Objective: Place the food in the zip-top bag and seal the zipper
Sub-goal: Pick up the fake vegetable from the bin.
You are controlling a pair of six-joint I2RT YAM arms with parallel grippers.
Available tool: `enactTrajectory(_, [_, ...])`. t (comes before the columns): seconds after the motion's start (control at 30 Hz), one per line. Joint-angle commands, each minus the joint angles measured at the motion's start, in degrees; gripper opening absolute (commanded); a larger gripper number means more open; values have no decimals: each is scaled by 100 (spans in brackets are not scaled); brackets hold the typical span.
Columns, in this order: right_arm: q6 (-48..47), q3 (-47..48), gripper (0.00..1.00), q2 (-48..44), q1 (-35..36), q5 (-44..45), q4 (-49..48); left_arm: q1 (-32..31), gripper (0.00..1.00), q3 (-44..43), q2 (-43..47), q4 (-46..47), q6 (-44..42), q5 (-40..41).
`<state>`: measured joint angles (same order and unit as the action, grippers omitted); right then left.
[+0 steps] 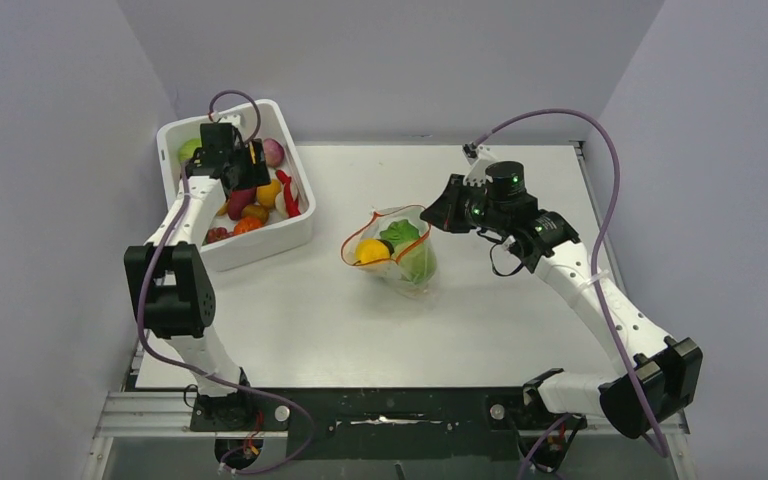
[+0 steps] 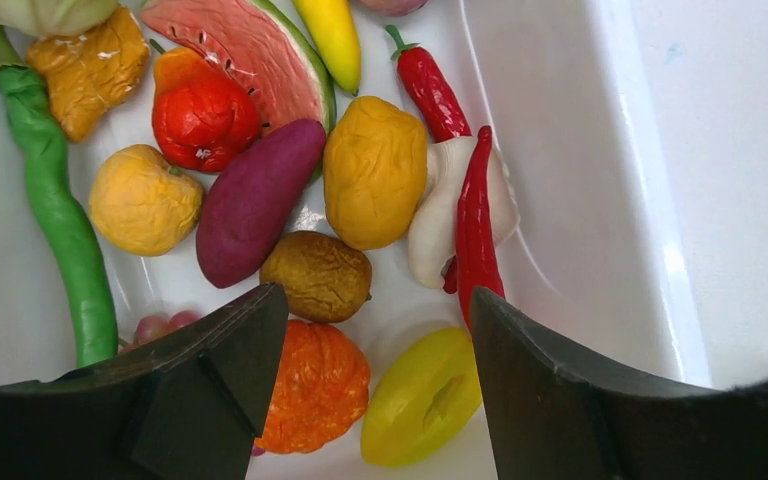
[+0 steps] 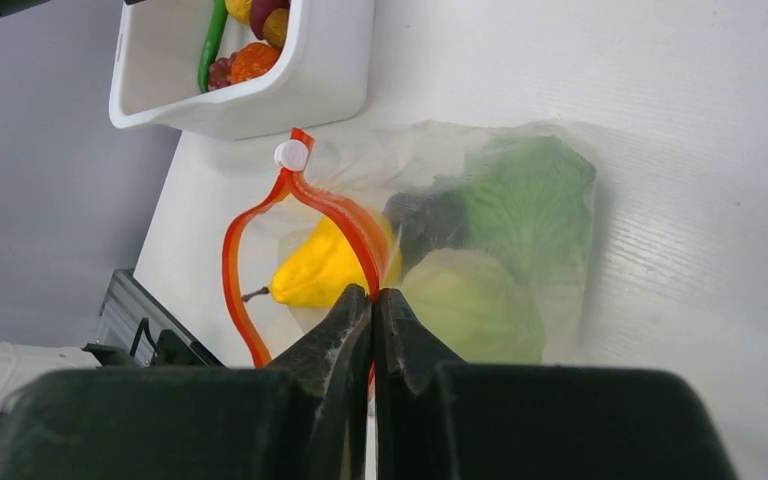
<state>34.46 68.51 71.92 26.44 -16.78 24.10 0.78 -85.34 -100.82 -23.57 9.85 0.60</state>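
The clear zip-top bag (image 1: 400, 255) lies mid-table with its red-orange zipper (image 3: 245, 225) gaping open; it shows in the right wrist view (image 3: 520, 230) too. Inside are green lettuce (image 3: 525, 200), a pale green piece (image 3: 470, 305), a yellow fruit (image 3: 320, 265) and a dark piece (image 3: 425, 215). My right gripper (image 3: 373, 295) is shut on the zipper strip at the bag's mouth. My left gripper (image 2: 375, 305) is open above the white tub (image 1: 260, 240), over an orange pumpkin (image 2: 315, 385), a yellow-green piece (image 2: 420, 400), a brown fruit (image 2: 315, 275), a red chilli (image 2: 475, 225) and a purple piece (image 2: 255, 200).
The tub (image 2: 580, 200) also holds a green chilli (image 2: 60, 210), watermelon slice (image 2: 250, 50), red tomato (image 2: 200, 115) and several yellow fruits. The tub stands at the table's back left corner, near the grey walls. A white slider (image 3: 290, 155) sits at the zipper's end.
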Motion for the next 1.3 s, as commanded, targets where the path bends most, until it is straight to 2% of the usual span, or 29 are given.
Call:
enactTrajectory(0.0, [-80,352,0,17,-44,-38,-186,84,66,-522,-392,264,-209,-211])
enactTrajectory(0.33, [54,486,0,138,19,26,-108,194,64,-1231,-1433,179,-714,-65])
enactTrajectory(0.47, [35,523,0,41,20,168,-67,195,63,-1341,-1618,329,-911,-457])
enactTrajectory(0.7, [-5,532,0,-28,13,283,-2,188,63,-1680,-2039,338,-861,-952])
enactTrajectory(0.93, [-17,550,0,-61,24,323,33,186,65,-2146,-2523,38,-923,-1010])
enactTrajectory(1.27, [-3,499,0,-147,37,377,35,171,64,-2231,-2857,-56,-887,-1015])
